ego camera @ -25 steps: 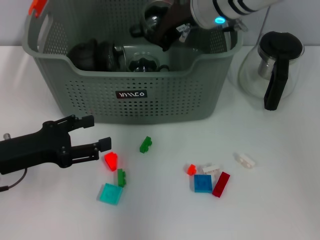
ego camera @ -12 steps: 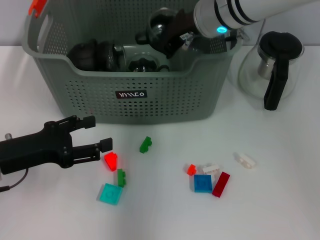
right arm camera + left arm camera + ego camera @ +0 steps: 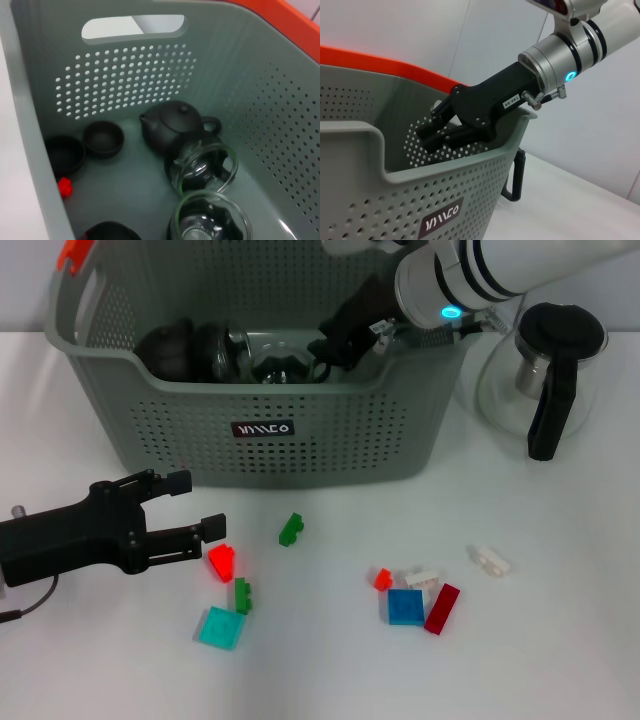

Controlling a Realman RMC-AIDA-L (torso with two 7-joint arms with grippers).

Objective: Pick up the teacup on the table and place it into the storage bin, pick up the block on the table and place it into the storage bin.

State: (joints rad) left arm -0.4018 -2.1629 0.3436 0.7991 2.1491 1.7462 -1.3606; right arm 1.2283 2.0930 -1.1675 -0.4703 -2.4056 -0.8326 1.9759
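Jaws of the left gripper (image 3: 190, 505) stand spread and empty, hanging low over the counter (image 3: 560, 640) with a red block (image 3: 222, 561) at about four o'clock from the lower finger, just beside its tip. Past that block lie a green block (image 3: 242, 595) and a teal tile (image 3: 220, 627) toward six o'clock, and another green block (image 3: 291, 529) at three o'clock.

Jaws of the right gripper (image 3: 335, 340) reach down inside the storage bin (image 3: 280, 430) right of its middle; they look parted with nothing between them.

On the bin floor the right wrist view shows a dark teapot (image 3: 172, 127), two glass teacups (image 3: 205, 167), dark cups (image 3: 102, 138) and a small red block (image 3: 64, 186). A glass pot (image 3: 540, 370) stands at three o'clock of the bin.
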